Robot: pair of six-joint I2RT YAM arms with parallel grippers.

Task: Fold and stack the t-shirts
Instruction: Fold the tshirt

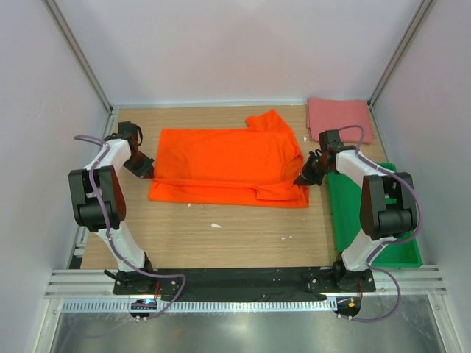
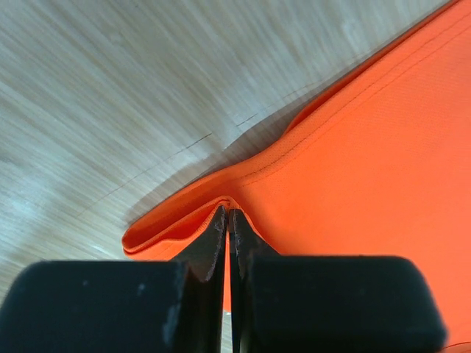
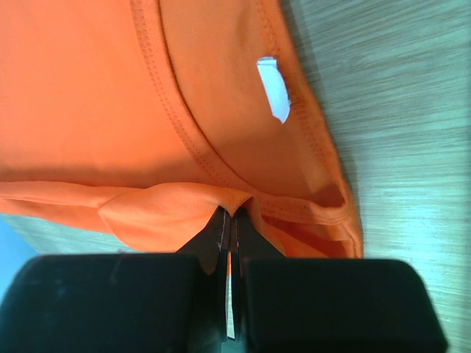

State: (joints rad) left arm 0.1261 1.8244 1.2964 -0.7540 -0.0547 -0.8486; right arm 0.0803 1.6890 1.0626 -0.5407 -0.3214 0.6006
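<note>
The bright orange t-shirt (image 1: 221, 165) lies spread across the middle of the wooden table, its near part folded over along the front edge. My left gripper (image 1: 149, 173) is shut on the shirt's left edge, where the cloth (image 2: 353, 184) pinches up between the tips (image 2: 229, 220). My right gripper (image 1: 304, 179) is shut on the shirt's right edge by the collar (image 3: 191, 140); its tips (image 3: 232, 219) pinch a raised fold, and a white label (image 3: 274, 88) shows inside the neck. The dull pink-red t-shirt (image 1: 338, 118) lies folded at the back right corner.
A green plastic tray (image 1: 344, 220) stands along the right side of the table under my right arm. White walls and a metal frame close in the table on three sides. Small white scraps (image 1: 215, 225) lie on the bare wood in front of the orange shirt.
</note>
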